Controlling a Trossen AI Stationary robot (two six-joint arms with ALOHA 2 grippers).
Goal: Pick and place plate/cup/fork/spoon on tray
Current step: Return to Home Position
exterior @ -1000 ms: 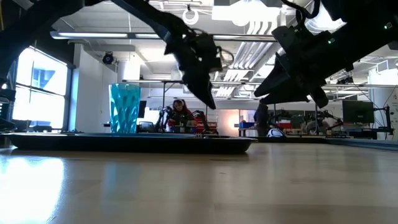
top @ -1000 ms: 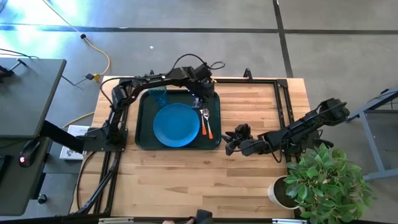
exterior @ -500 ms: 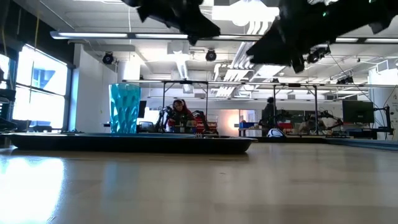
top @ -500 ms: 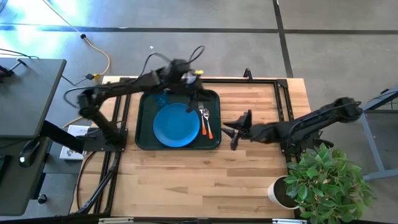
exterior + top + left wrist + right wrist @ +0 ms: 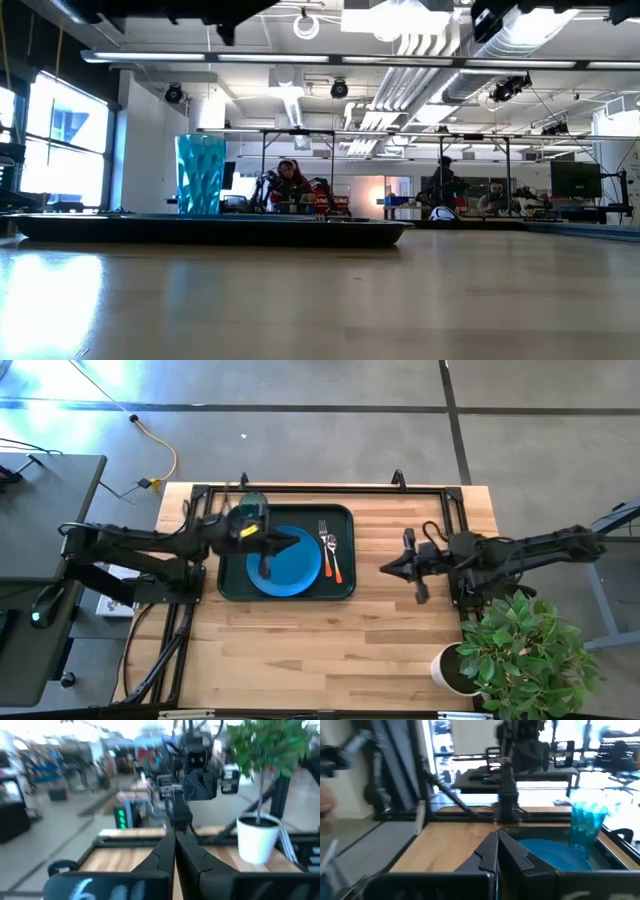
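The dark tray (image 5: pixel 226 560) lies on the table's far left part. On it are the blue plate (image 5: pixel 290 565), the teal cup (image 5: pixel 252 510) upright at its far left corner, and the fork (image 5: pixel 322 531) and spoon (image 5: pixel 334 560), close together right of the plate. My left gripper (image 5: pixel 296 541) hangs shut above the plate's left part and holds nothing. To the right of the tray, my right gripper (image 5: pixel 386 568) is raised over bare wood, shut and empty. The right wrist view shows its fingers (image 5: pixel 490 852) closed, with the cup (image 5: pixel 587 827) and plate (image 5: pixel 552 852) beyond.
A white pot (image 5: pixel 452 666) with a leafy plant (image 5: pixel 525 650) stands at the table's near right corner. A black rail frame (image 5: pixel 455 510) runs along the far and side edges. Bare wood (image 5: pixel 300 650) stretches in front of the tray.
My left gripper has risen from the tray's far right corner and drawn back toward the table's left edge, over the plate. My right gripper has lifted, pulled toward the right edge and shut. In the low view both have gone up out of the picture. The tableware has stayed put.
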